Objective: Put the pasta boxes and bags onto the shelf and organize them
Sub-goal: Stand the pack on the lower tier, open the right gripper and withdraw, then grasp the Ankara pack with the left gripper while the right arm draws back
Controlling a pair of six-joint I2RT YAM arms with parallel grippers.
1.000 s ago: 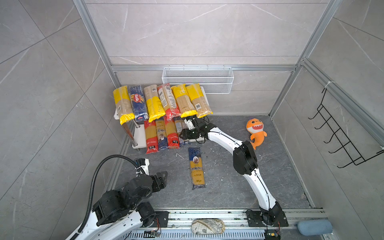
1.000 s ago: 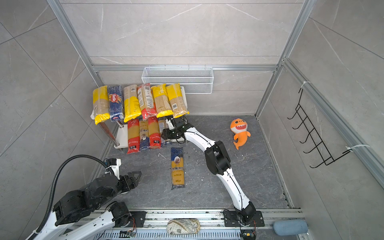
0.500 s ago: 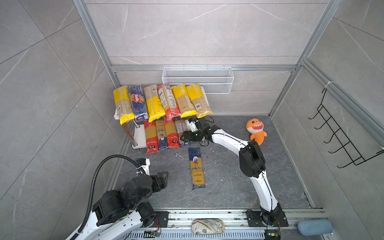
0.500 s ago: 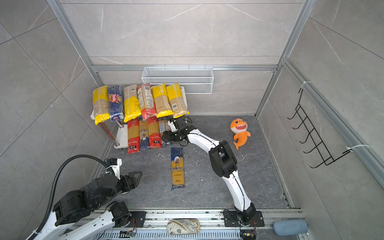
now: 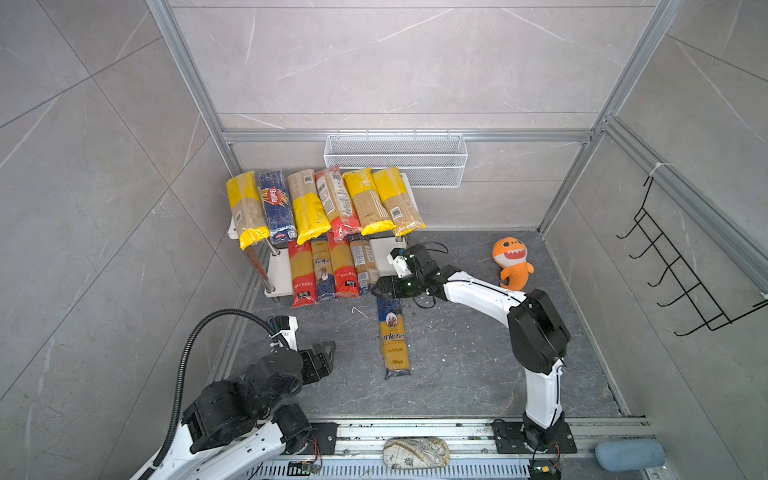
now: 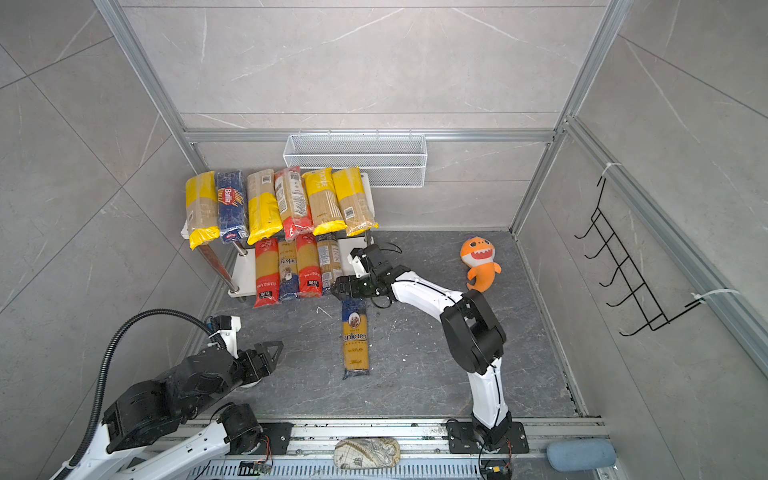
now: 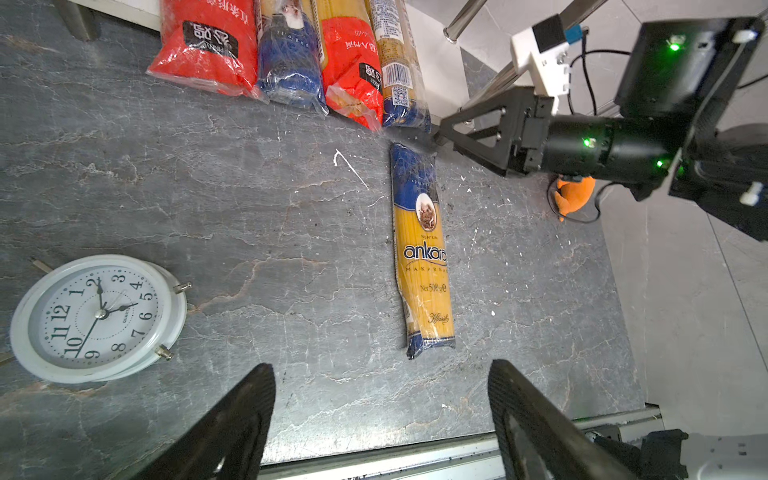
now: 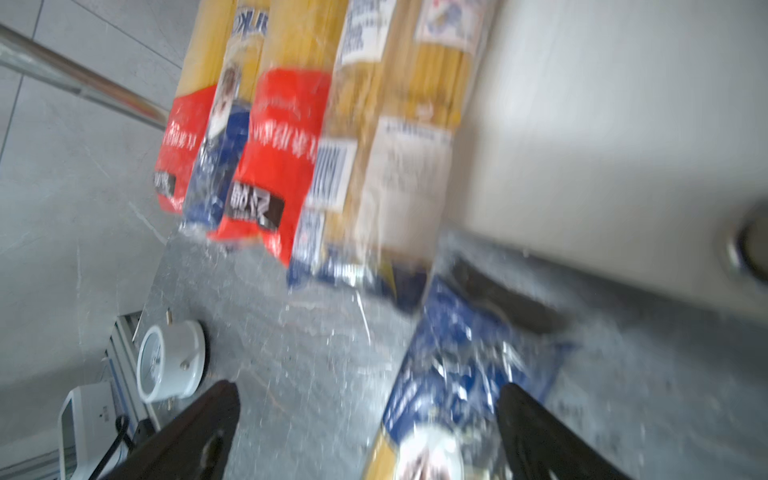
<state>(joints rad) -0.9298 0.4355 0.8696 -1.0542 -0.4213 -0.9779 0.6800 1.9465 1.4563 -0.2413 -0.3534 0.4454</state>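
The shelf (image 5: 281, 272) (image 6: 245, 270) carries several pasta bags on its top board (image 5: 324, 203) and several more on its lower board (image 5: 332, 270) (image 7: 291, 45). One blue-and-yellow bag (image 5: 394, 332) (image 6: 355, 336) (image 7: 422, 249) lies on the floor in front of the shelf. My right gripper (image 5: 376, 289) (image 6: 338, 289) (image 8: 368, 390) is open over that bag's far blue end (image 8: 449, 374), holding nothing. The right wrist view is blurred. My left gripper (image 5: 328, 353) (image 6: 274, 351) (image 7: 380, 370) is open and empty, near the front left, short of the bag's near end.
An orange plush shark (image 5: 513, 262) sits at the back right. A white wire basket (image 5: 395, 160) hangs on the back wall above the shelf, and a black hook rack (image 5: 681, 266) on the right wall. A white alarm clock (image 7: 97, 318) (image 8: 170, 361) lies by my left gripper.
My right gripper has drawn back from the lower board towards the front, opened wide, and now sits over the floor bag's far end. The left arm has not moved.
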